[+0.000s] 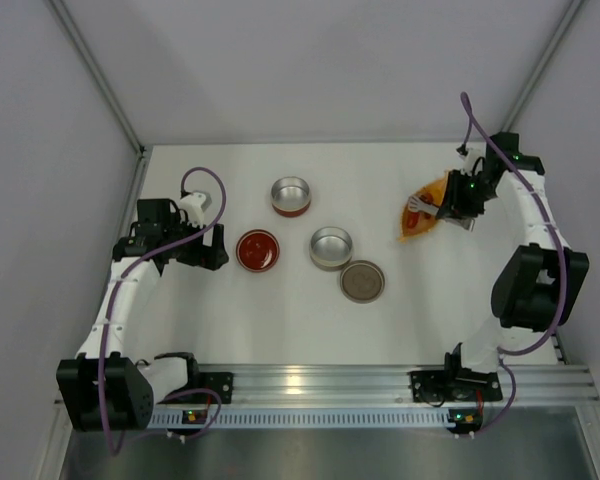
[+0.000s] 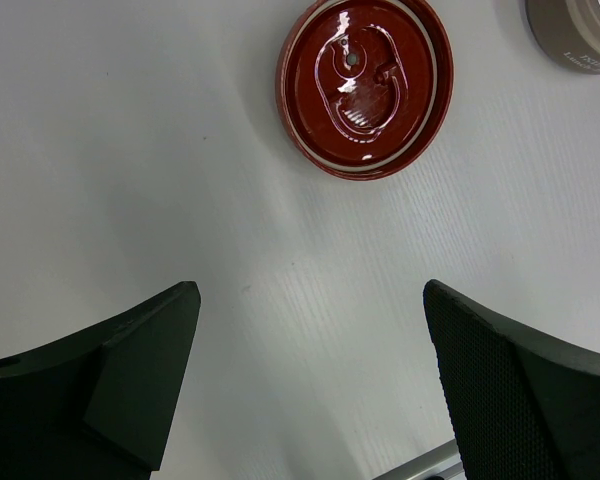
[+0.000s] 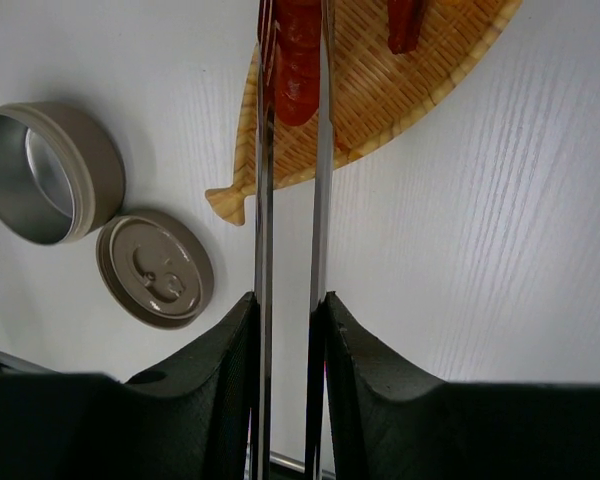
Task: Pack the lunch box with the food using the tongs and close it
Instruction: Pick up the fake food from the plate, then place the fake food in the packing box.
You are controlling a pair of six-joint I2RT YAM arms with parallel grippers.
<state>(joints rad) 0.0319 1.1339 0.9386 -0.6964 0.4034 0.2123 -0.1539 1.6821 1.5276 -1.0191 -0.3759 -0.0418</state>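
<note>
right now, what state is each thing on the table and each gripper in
red tin, open
red lid, off, lying flat
grey tin, open, lid off
grey lid, off, beside grey tin
tongs, squeezed on red piece
red piece, pinched in tongs over leaf dish
left gripper, open, holding nothing
right gripper, shut on tongs

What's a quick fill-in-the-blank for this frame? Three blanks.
1. The right gripper is shut on the tongs, which pinch a ____ food piece.
2. The left gripper is ____.
3. The lid in the left wrist view is coloured ____.
Missing: red; open; red.
</note>
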